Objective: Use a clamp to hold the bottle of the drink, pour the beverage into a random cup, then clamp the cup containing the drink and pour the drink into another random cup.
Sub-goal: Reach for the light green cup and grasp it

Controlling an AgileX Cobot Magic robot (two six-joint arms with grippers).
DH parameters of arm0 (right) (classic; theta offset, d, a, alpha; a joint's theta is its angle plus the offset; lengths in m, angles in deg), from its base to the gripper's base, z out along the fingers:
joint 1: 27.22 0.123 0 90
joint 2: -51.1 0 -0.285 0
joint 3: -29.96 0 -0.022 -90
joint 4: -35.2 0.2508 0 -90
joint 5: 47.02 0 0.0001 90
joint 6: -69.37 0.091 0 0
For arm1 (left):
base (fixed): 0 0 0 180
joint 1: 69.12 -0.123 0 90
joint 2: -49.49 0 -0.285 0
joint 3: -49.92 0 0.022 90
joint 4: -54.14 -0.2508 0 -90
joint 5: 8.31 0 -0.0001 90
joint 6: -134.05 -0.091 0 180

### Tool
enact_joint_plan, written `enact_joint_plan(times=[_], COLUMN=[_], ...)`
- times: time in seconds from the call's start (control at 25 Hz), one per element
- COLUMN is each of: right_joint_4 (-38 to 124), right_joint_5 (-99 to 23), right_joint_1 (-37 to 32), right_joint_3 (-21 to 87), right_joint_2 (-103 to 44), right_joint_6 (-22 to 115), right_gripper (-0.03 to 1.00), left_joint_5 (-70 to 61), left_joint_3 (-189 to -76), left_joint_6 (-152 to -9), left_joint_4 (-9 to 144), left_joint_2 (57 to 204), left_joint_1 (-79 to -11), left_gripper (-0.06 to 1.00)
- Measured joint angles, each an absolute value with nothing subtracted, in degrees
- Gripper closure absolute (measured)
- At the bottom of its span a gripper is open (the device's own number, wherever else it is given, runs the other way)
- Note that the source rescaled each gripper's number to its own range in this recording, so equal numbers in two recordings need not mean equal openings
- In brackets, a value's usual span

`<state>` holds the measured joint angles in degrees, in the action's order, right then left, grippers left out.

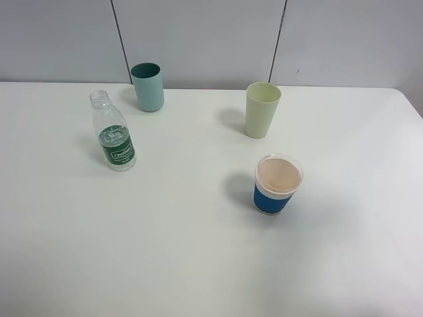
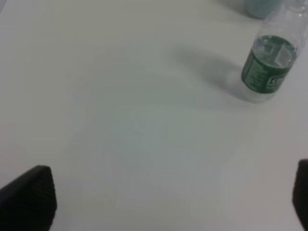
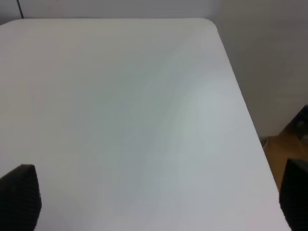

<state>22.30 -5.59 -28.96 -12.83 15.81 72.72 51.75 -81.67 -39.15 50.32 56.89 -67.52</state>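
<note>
We find a white table (image 1: 198,277) against a grey wall (image 1: 198,39); the bottle (image 1: 114,135) stands upright, uncapped, clear with a dark green label, the pale yellow-green cup (image 1: 262,109) well to its right, the blue-sleeved paper cup (image 1: 277,186) right and nearer the camera. The left gripper (image 2: 166,197) and right gripper (image 3: 156,197) stand spread wide, holding nothing, only black fingertips (image 2: 29,197) showing; the left wrist view cuts off the bottle's neck.

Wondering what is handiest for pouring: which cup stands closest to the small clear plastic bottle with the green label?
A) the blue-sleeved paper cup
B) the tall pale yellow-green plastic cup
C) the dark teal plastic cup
C: the dark teal plastic cup stands just behind the bottle; the yellow-green cup and the blue-sleeved paper cup stand far to the right.
</note>
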Motion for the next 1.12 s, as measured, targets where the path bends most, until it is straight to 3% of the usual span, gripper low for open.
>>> enact_joint_plan(times=[0.64, 1.12], right_joint_4=[18.1, 11.6], right_joint_5=[-25.6, -52.2], right_joint_1=[-29.0, -29.0], right_joint_3=[-6.9, -6.9], right_joint_2=[-19.2, -36.5], right_joint_6=[75.6, 75.6], right_gripper=[-0.03, -0.03], left_joint_5=[51.8, 51.8], left_joint_3=[-81.7, -81.7], left_joint_6=[-39.1, -39.1], left_joint_4=[50.3, 50.3], left_joint_2=[56.9, 56.9], left_joint_1=[-67.5, -67.5], left_gripper=[-0.05, -0.05])
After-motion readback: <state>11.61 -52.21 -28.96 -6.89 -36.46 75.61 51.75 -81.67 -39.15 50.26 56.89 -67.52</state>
